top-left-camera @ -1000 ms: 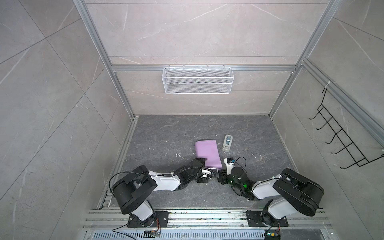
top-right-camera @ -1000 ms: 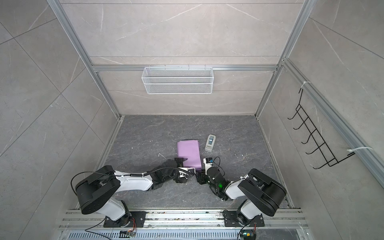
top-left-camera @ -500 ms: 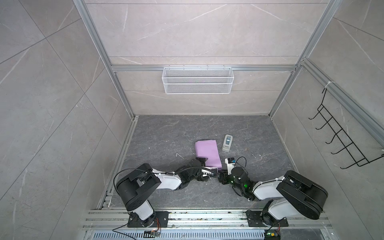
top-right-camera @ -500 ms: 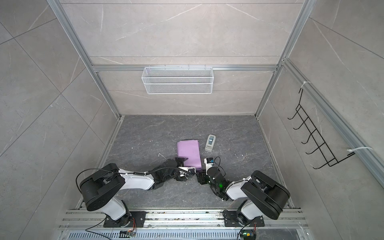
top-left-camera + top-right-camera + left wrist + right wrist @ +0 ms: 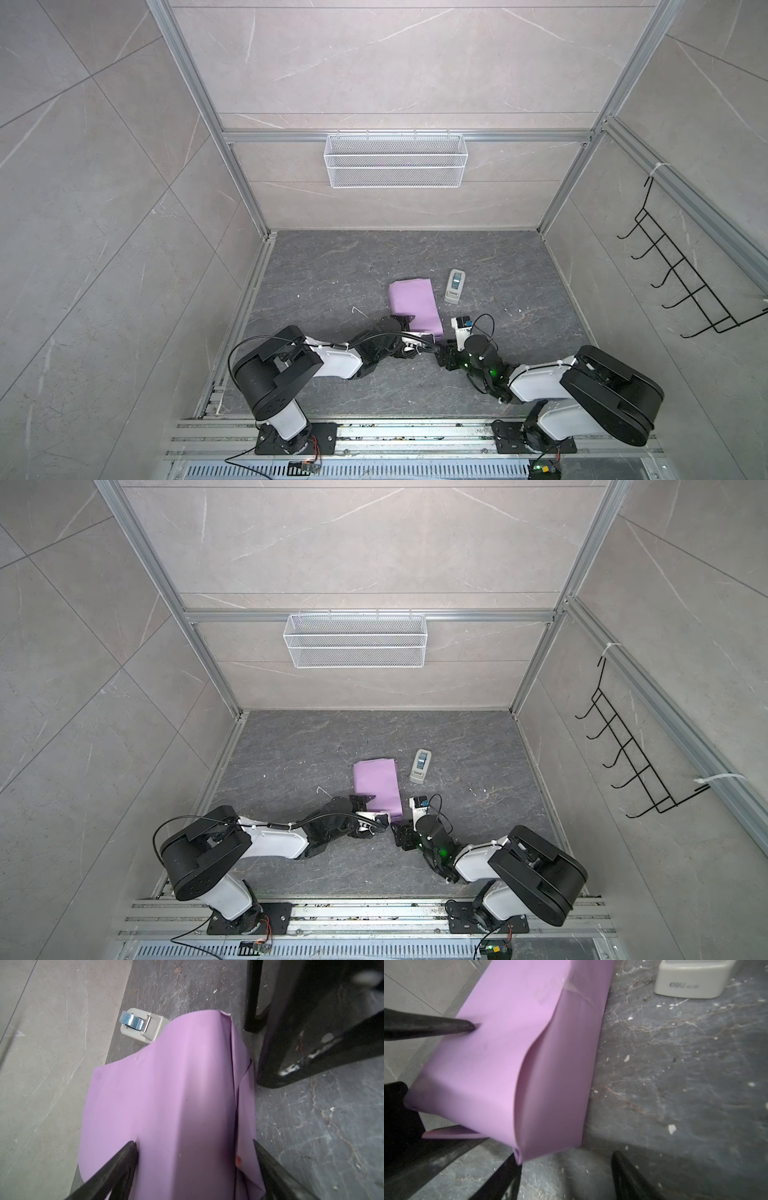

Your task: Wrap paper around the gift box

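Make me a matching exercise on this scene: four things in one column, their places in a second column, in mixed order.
1. lilac-purple folded paper sheet
2. grey-white plastic tape dispenser
3. white wire-mesh basket
4. black wire hook rack

A. on the back wall
B. on the dark floor, right of the paper
C. on the right side wall
D. at the floor's middle

Pairs: 1-D, 2-B, 3-A, 4-C

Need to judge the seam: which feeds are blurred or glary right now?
Both top views: sharp, evenly lit, no glare. Right wrist view: the paper is smeared at its near end; the tape dispenser is soft. Left wrist view: paper mostly crisp with a faint sheen, near fingers blurred.
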`<state>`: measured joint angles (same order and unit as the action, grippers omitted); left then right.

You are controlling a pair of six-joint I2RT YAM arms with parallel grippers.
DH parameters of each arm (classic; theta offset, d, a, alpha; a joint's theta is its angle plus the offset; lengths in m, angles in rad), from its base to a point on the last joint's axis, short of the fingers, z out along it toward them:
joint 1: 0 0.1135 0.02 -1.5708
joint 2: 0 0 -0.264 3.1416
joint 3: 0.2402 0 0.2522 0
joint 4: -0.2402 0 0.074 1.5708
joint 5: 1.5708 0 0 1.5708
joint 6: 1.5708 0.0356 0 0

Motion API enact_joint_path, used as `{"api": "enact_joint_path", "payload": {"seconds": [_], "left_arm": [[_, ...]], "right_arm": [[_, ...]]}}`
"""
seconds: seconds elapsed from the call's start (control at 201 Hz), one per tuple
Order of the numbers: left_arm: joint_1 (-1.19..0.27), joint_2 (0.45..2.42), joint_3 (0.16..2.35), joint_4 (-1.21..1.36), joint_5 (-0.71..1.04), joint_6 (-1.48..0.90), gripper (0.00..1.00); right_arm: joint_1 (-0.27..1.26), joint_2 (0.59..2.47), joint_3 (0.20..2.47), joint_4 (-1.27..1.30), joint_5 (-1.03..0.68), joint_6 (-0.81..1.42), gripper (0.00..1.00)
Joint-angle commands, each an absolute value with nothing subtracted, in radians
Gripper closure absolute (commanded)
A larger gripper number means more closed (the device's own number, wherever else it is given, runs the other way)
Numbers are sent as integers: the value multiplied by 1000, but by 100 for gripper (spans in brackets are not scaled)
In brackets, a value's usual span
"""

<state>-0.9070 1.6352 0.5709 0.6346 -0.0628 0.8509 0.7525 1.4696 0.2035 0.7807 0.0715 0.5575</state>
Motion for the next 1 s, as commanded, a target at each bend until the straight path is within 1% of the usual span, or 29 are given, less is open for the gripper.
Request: {"api": "enact_joint_path", "payload": {"seconds": [0.0, 0.254, 0.493, 0.568, 0.732, 0.906, 0.991], "left_arm": [[-893, 1642, 555, 620, -31, 818, 19], [-881, 1622, 566, 601, 6, 784, 19], [-879, 1611, 568, 579, 9, 783, 20], [-879, 1599, 568, 577, 6, 784, 18], [-879, 1570, 571, 575, -7, 787, 11], [-879, 1541, 566, 582, -35, 801, 8], [-879, 1535, 547, 624, -63, 817, 7]], "right_arm": [[761, 1538, 212, 770, 58, 575, 25], [780, 1597, 242, 839, 80, 607, 17], [782, 1623, 235, 911, 89, 664, 14], [782, 1624, 234, 922, 89, 677, 14], [782, 1627, 236, 931, 81, 693, 14], [783, 1629, 232, 925, 82, 696, 14], [782, 1629, 232, 922, 82, 698, 15]]}}
